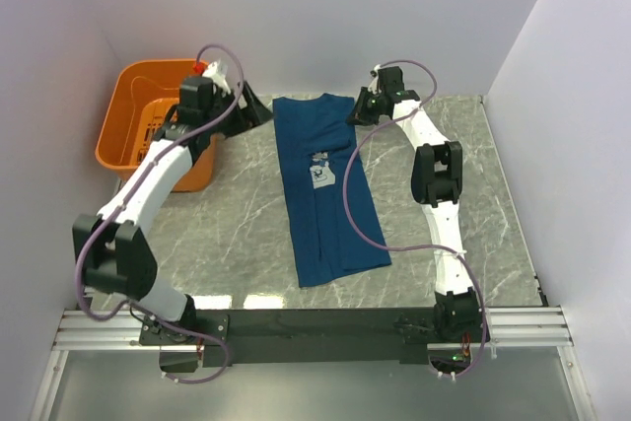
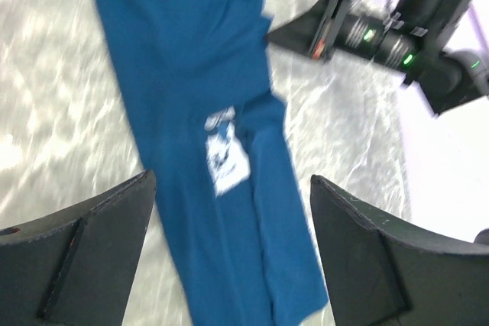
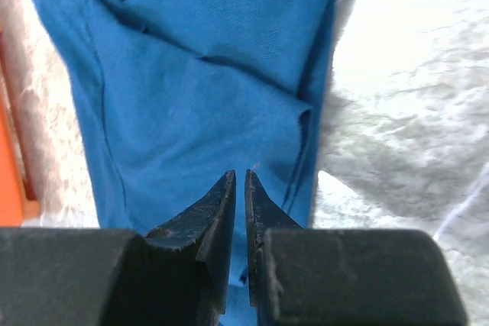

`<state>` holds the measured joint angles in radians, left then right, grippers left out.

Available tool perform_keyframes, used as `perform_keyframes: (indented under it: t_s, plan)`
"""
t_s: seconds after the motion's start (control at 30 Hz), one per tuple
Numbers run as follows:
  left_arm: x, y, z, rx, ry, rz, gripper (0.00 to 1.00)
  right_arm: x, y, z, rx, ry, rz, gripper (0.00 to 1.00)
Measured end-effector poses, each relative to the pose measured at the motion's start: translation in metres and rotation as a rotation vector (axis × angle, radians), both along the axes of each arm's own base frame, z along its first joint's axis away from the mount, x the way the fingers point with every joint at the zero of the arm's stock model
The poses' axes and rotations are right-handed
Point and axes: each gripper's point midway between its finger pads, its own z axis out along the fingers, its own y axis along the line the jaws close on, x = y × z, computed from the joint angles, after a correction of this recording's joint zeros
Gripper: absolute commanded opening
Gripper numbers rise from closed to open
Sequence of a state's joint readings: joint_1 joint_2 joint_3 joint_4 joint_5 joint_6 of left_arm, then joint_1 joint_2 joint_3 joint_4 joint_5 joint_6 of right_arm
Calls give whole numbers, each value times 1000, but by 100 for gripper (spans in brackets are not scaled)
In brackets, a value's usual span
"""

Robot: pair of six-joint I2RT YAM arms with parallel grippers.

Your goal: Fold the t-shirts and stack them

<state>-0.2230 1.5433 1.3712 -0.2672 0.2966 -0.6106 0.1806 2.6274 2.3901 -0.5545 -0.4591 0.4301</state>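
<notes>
One dark blue t-shirt (image 1: 328,206) lies on the marble table, folded lengthwise into a long strip, collar end far, with its small white print (image 1: 319,173) facing up. My left gripper (image 1: 252,105) hovers just left of the collar end, jaws wide open and empty; its wrist view looks down on the t-shirt (image 2: 191,66) and print (image 2: 226,155) between the fingers (image 2: 99,242). My right gripper (image 1: 357,111) sits at the shirt's far right corner. In its wrist view the right gripper (image 3: 239,175) is over the blue cloth (image 3: 191,82), jaws almost together with a thin slit, nothing seen pinched.
An orange basket (image 1: 126,150) stands at the far left, right behind the left gripper, and its edge (image 3: 8,158) shows in the right wrist view. The right arm (image 2: 382,32) appears in the left wrist view. White walls close in the table's far, left and right sides.
</notes>
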Motion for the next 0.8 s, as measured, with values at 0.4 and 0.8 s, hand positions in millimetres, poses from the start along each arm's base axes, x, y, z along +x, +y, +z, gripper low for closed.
perform_keyframes:
  t_s: [0.4, 0.8]
  plan:
    - [-62, 24, 20, -4, -5, 75, 91, 6, -8, -22, -25, 53, -89, 18]
    - [-78, 28, 8, -20, 44, 98, 95, 19, 0, -2, 56, -1, -75, 27]
